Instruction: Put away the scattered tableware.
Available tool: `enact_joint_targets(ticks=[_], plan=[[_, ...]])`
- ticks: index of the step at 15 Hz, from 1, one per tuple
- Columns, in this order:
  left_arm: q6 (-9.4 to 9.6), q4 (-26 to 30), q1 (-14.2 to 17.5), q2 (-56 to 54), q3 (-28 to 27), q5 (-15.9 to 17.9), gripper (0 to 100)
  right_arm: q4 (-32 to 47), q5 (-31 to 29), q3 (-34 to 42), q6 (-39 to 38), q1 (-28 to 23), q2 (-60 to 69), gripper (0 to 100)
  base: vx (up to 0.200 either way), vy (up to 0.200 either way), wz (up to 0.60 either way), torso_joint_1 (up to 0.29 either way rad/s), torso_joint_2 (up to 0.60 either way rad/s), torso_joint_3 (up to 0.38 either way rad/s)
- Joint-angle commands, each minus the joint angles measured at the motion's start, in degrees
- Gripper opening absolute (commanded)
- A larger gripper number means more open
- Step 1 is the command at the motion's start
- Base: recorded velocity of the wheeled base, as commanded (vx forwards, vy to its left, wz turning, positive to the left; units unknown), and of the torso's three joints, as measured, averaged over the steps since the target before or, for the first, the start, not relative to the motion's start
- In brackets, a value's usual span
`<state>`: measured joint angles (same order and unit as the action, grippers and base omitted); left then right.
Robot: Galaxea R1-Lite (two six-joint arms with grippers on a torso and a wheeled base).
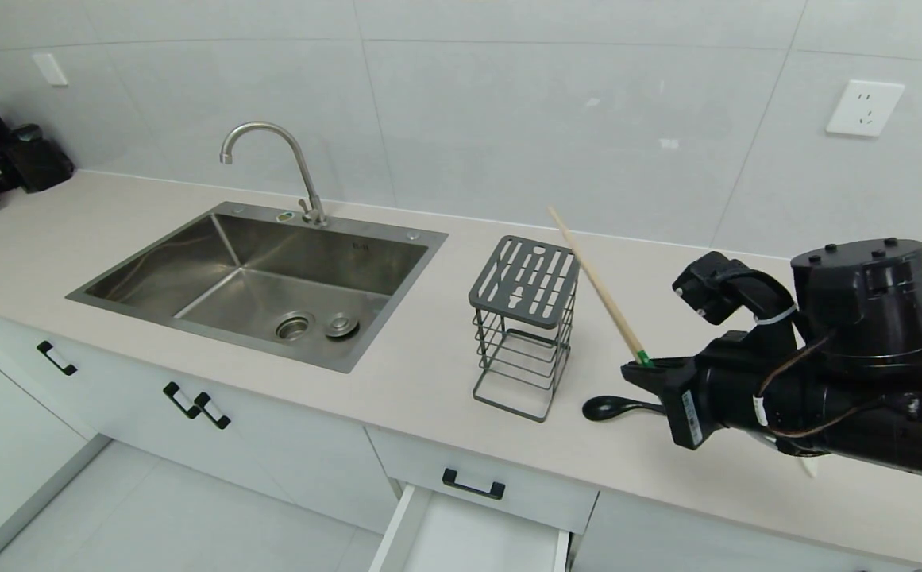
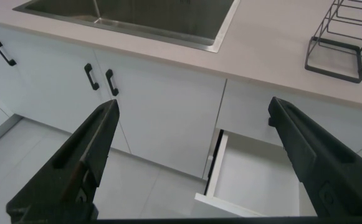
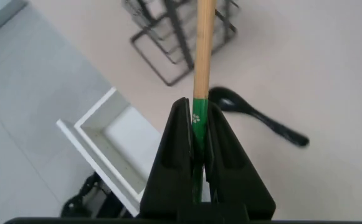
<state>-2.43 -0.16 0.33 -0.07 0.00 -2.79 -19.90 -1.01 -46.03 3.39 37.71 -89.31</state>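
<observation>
My right gripper (image 1: pixel 645 367) is shut on a wooden chopstick (image 1: pixel 597 284) with a green end, held above the counter to the right of the wire rack (image 1: pixel 526 326). The chopstick (image 3: pixel 202 53) slants up and back toward the wall, its tip above the rack's top. In the right wrist view my right gripper (image 3: pixel 197 124) clamps the green end. A black spoon (image 1: pixel 615 407) lies on the counter just below that gripper, and the black spoon (image 3: pixel 255 114) shows beside the rack (image 3: pixel 174 37). My left gripper (image 2: pixel 196 162) hangs open in front of the cabinets, holding nothing.
A steel sink (image 1: pixel 262 278) with a faucet (image 1: pixel 278 159) lies left of the rack. A white drawer (image 1: pixel 472 540) stands open under the counter edge; the drawer (image 2: pixel 255 180) is below my left gripper. Black appliances (image 1: pixel 0 163) stand at the far left.
</observation>
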Motion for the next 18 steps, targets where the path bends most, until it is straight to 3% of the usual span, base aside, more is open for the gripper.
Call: enact_joint_targets(ticks=[1, 3, 6, 8, 12, 14, 18], plan=[[-0.04, 0.0, 0.0, 0.1, 0.0, 0.0, 100, -0.2, 1.5, -0.6, 0.7, 2.4, -1.7, 0, 0.000, 0.000, 0.00, 0.000, 0.00, 0.000], [-0.04, 0.0, -0.1, 0.1, 0.0, 0.0, 100, -0.1, 2.2, -2.0, 0.7, 2.7, -3.4, 0, 0.000, 0.000, 0.00, 0.000, 0.00, 0.000], [-0.04, 0.0, -0.2, 0.1, 0.0, 0.0, 100, -0.1, 12.3, -3.0, 3.2, 3.8, -3.9, 0, 0.000, 0.000, 0.00, 0.000, 0.00, 0.000], [-0.04, 0.0, -0.1, 0.1, 0.0, 0.0, 100, 0.1, 14.3, -3.3, 3.4, 3.7, -4.4, 0, 0.000, 0.000, 0.00, 0.000, 0.00, 0.000], [-0.04, 0.0, -0.2, 0.1, 0.0, 0.0, 100, 0.2, 14.5, -0.8, 18.1, 3.8, -8.4, 0, 0.000, 0.000, 0.00, 0.000, 0.00, 0.000], [-0.04, 0.0, -0.1, 0.1, 0.0, 0.0, 100, 0.1, 14.6, -1.2, 18.0, 3.8, -10.4, 0, 0.000, 0.000, 0.00, 0.000, 0.00, 0.000], [-0.04, 0.0, -0.2, 0.1, 0.0, 0.0, 100, 1.6, 23.2, -0.7, 23.9, 4.0, -13.3, 0, 0.000, 0.000, 0.00, 0.000, 0.00, 0.000]])
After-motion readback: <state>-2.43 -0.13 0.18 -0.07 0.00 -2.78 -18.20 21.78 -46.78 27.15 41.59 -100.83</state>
